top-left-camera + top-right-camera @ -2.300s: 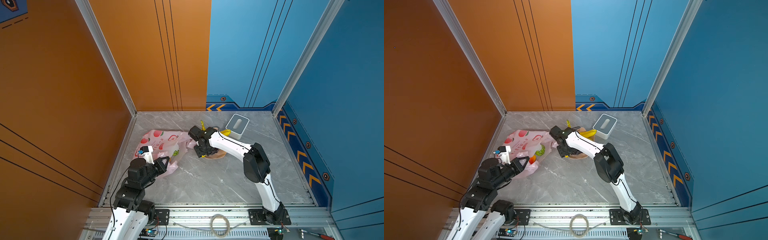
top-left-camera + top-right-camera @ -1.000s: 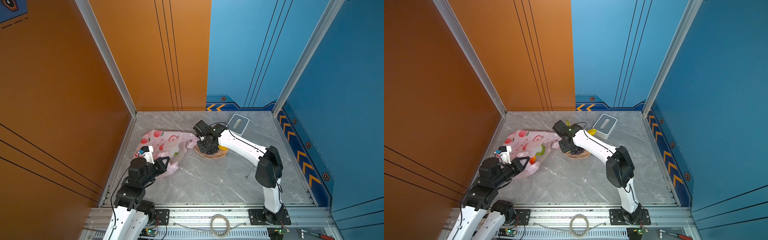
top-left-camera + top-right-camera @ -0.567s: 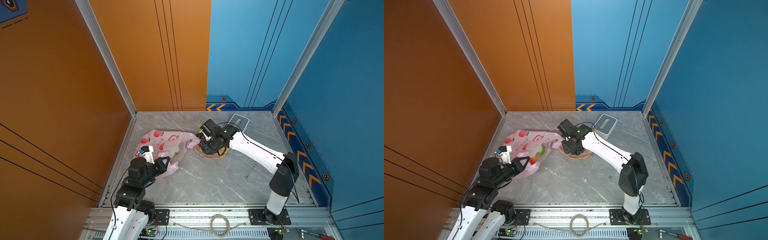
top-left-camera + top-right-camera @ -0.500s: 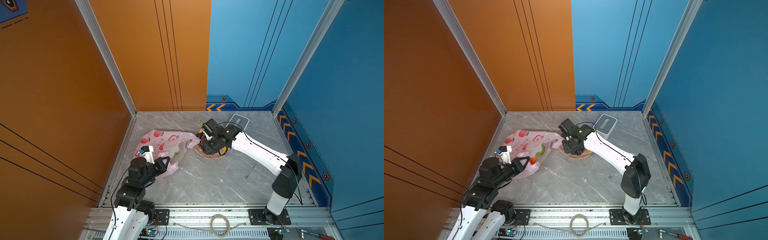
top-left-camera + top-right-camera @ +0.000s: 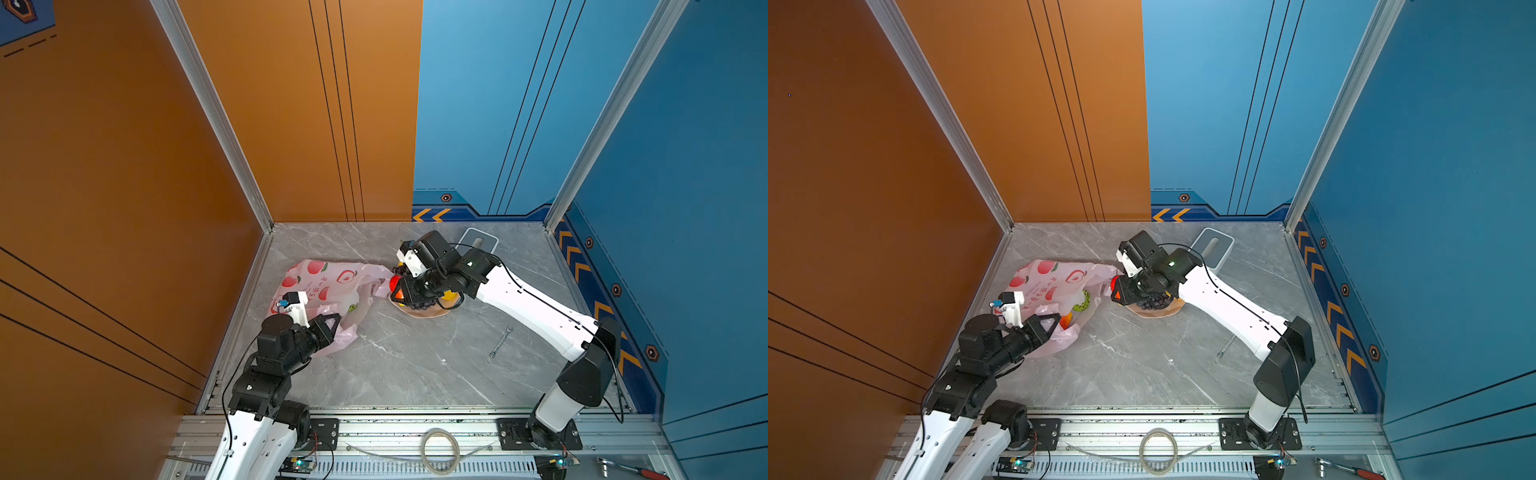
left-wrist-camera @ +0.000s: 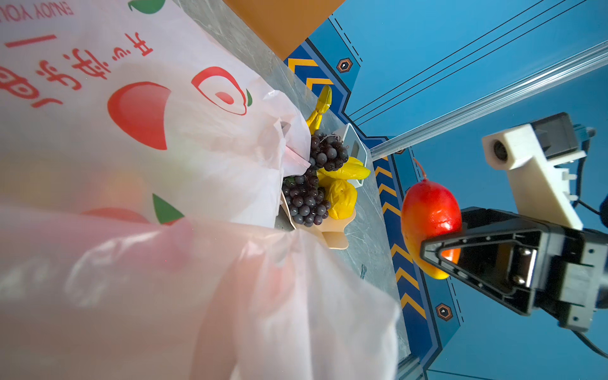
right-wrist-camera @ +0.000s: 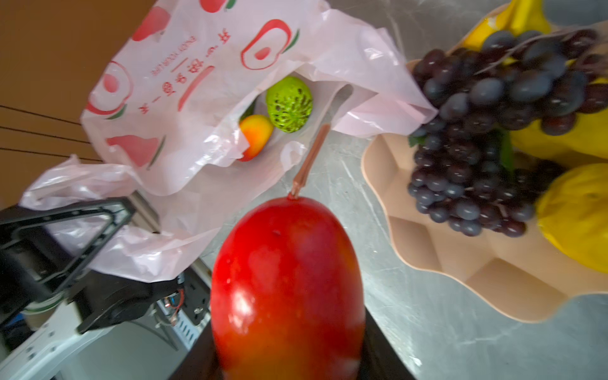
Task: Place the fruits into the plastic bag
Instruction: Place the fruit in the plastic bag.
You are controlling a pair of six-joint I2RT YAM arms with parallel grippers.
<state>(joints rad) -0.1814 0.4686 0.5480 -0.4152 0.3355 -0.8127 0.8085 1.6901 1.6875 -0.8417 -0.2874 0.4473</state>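
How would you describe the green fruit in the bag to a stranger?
Find the pale-pink plastic bag on the grey table. In its open mouth, beside a smooth orange-yellow fruit, sits the green bumpy fruit: the only knobbly-skinned one.

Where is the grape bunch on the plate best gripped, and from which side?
Probably from above, with the jaws closing across the middle of the grape bunch. It lies as a long, lumpy heap on the plate and leans against the yellow fruit, so that side is blocked, while its top is uncovered.
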